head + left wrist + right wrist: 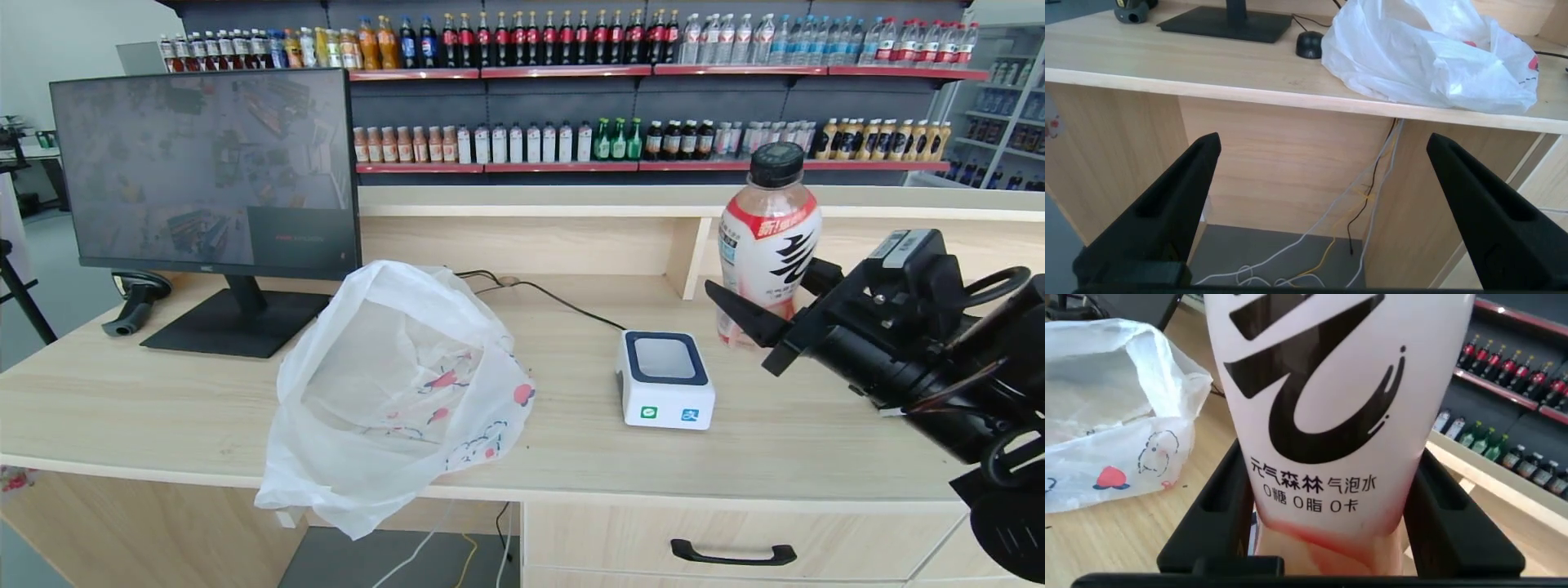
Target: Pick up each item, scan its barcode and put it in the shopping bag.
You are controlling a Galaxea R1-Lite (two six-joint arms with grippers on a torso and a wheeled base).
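Right gripper point(763, 286) looks clamped on the lower half of the bottle point(767, 220), which is held upright above the counter point(571, 457), so I'd call this the move to the scan. Next it needs turning the barcode toward the scanner point(665, 380) just to its left, with the shopping bag point(392, 384) further that way. Bottle's clear plastic, pinkish drink, black cap, white label.
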